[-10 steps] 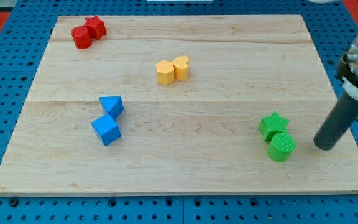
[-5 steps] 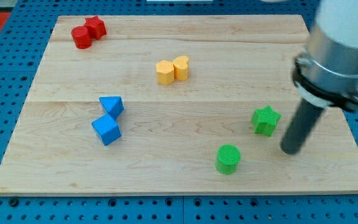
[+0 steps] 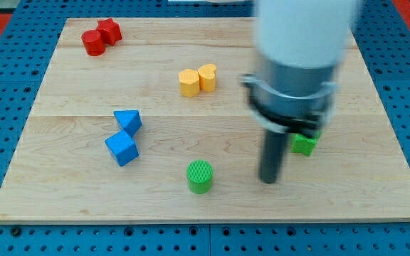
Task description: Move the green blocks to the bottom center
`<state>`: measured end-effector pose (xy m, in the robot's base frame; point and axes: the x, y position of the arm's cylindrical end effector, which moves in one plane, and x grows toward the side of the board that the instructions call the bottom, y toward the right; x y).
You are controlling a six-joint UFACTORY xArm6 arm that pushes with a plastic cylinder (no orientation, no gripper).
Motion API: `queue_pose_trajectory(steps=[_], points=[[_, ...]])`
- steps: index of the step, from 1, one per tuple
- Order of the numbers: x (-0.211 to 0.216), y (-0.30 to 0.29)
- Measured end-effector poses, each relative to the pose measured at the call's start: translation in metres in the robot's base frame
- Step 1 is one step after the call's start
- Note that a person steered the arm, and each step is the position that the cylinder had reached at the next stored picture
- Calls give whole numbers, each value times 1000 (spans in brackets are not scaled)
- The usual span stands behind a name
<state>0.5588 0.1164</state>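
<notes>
A green cylinder stands near the board's bottom centre. A green star block sits at the view's right, partly hidden behind my arm. My tip rests on the board between them, to the right of the cylinder and below-left of the star, touching neither as far as I can see.
A blue triangular block and a blue cube touch at the left. Two yellow blocks sit together at the upper middle. A red cylinder and a red star sit at the top left of the wooden board.
The green cylinder has slid left from beside the star to near the bottom centre. My tip has swept left from the board's right side, passing below the star.
</notes>
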Motion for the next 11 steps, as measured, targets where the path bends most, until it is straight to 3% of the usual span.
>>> queue_pose_trajectory(steps=[1,2,3,4,6,7,8,11], points=[[-7,91],[-62,109],[-91,12],[-40,-66],[-61,35],[-26,60],[0,33],[7,-70]])
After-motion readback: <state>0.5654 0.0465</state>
